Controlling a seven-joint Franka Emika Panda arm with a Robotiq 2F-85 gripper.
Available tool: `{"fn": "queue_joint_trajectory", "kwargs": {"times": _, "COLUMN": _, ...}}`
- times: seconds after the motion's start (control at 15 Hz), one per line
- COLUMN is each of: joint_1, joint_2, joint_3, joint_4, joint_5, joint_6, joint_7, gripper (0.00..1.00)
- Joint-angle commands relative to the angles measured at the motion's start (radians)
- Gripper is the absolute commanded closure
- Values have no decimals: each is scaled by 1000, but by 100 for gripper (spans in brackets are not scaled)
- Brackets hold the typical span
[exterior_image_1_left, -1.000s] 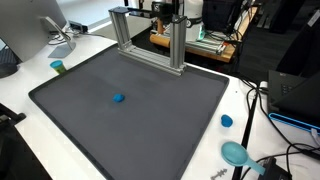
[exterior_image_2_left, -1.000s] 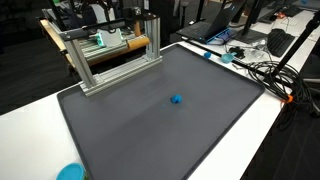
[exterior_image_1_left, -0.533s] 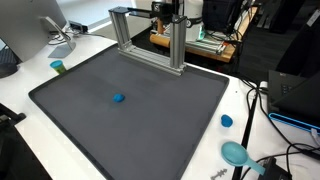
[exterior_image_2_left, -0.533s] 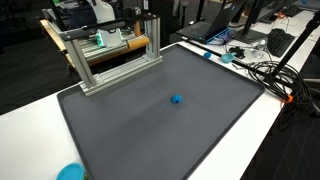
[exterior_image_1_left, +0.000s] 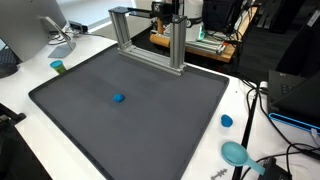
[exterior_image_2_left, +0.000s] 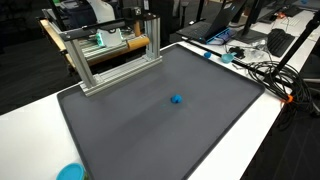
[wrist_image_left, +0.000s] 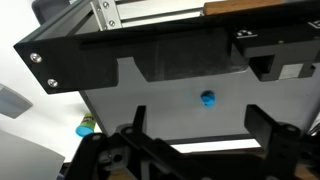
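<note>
A small blue object (exterior_image_1_left: 118, 98) (exterior_image_2_left: 176, 99) lies alone near the middle of the dark grey mat (exterior_image_1_left: 150, 120) (exterior_image_2_left: 150, 130). In the wrist view the same blue object (wrist_image_left: 208, 99) shows on the mat, beyond the aluminium frame (wrist_image_left: 130, 60), which crosses the top of the picture. My gripper (wrist_image_left: 200, 130) is open with nothing between its dark fingers (wrist_image_left: 268, 122), and it stands high and well back from the object. In an exterior view the arm (exterior_image_1_left: 165, 10) sits behind the frame (exterior_image_1_left: 150, 40) at the far end of the table.
A green cup (exterior_image_1_left: 58, 66) (wrist_image_left: 86, 128) stands off the mat's edge. A blue cap (exterior_image_1_left: 226, 121) and a teal dish (exterior_image_1_left: 235, 152) (exterior_image_2_left: 70, 172) rest on the white table. Cables (exterior_image_2_left: 265, 70) and a monitor stand (exterior_image_1_left: 55, 35) flank the mat.
</note>
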Motion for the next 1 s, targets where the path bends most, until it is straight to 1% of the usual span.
{"fn": "queue_joint_trajectory", "kwargs": {"times": 0.0, "joint_1": 16, "joint_2": 10, "joint_3": 3, "joint_4": 2, "joint_5": 12, "joint_6": 0, "joint_7": 9, "gripper": 0}}
{"fn": "queue_joint_trajectory", "kwargs": {"times": 0.27, "joint_1": 56, "joint_2": 50, "joint_3": 83, "joint_4": -1, "joint_5": 30, "joint_6": -24, "joint_7": 93, "gripper": 0}}
{"fn": "queue_joint_trajectory", "kwargs": {"times": 0.4, "joint_1": 87, "joint_2": 79, "joint_3": 104, "joint_4": 15, "joint_5": 45, "joint_6": -33, "joint_7": 122, "gripper": 0}}
{"fn": "queue_joint_trajectory", "kwargs": {"times": 0.53, "joint_1": 122, "joint_2": 82, "joint_3": 90, "joint_4": 19, "joint_5": 92, "joint_6": -18, "joint_7": 123, "gripper": 0}}
{"fn": "queue_joint_trajectory", "kwargs": {"times": 0.6, "joint_1": 95, "joint_2": 70, "joint_3": 103, "joint_4": 2, "joint_5": 47, "joint_6": -16, "joint_7": 116, "gripper": 0}}
{"fn": "queue_joint_trajectory", "kwargs": {"times": 0.73, "joint_1": 111, "joint_2": 76, "joint_3": 102, "joint_4": 6, "joint_5": 67, "joint_6": -15, "joint_7": 118, "gripper": 0}}
{"fn": "queue_joint_trajectory", "kwargs": {"times": 0.93, "joint_1": 111, "joint_2": 76, "joint_3": 100, "joint_4": 7, "joint_5": 70, "joint_6": -15, "joint_7": 118, "gripper": 0}}
